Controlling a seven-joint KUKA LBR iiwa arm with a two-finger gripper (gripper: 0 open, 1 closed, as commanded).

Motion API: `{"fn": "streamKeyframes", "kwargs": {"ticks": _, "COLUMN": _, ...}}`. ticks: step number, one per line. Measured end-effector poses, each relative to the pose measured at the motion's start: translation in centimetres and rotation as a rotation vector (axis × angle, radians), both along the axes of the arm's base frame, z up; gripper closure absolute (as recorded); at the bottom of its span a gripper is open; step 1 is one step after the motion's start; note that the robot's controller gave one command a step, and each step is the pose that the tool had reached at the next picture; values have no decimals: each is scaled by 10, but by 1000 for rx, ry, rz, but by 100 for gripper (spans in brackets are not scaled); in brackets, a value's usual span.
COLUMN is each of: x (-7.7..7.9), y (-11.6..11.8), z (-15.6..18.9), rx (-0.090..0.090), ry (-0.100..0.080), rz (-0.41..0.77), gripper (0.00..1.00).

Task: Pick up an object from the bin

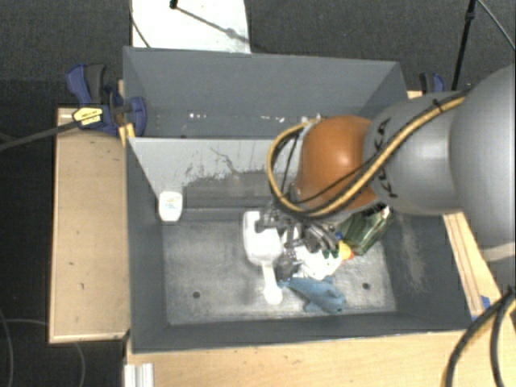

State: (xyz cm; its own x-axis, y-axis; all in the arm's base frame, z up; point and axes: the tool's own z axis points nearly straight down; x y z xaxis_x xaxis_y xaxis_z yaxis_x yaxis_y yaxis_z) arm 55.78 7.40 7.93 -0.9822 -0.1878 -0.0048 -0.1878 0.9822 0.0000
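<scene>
**Dark carpet, pale counter, trailing cables**

The floor (48,22) is dark grey carpet with a fine speckled weave. It takes up the left side and the top corners of the camera view. On it stands a pale, wood-coloured counter (89,232), its flat top showing at the left and along the bottom edge. Beyond the counter's far side is a white sheet (185,35), the brightest patch in sight, crossed by a thin black rod (205,20). A black cable (32,134) runs over the carpet from the left edge toward the counter. At the upper right a thin black pole (468,31) slants across the floor. The light is soft and even.
</scene>
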Motion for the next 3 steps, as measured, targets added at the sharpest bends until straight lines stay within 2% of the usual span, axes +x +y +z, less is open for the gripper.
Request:
{"fn": "streamKeyframes", "kwargs": {"ticks": 1, "x": 26, "y": 10, "z": -6, "rx": -4, "ry": 29, "rz": 4, "gripper": 100}}
{"fn": "streamKeyframes", "kwargs": {"ticks": 2, "x": 26, "y": 10, "z": -6, "rx": -3, "ry": 29, "rz": 3, "gripper": 100}}
{"fn": "streamKeyframes", "kwargs": {"ticks": 3, "x": 15, "y": -55, "z": -2, "rx": 8, "ry": -9, "rz": -8, "gripper": 100}}
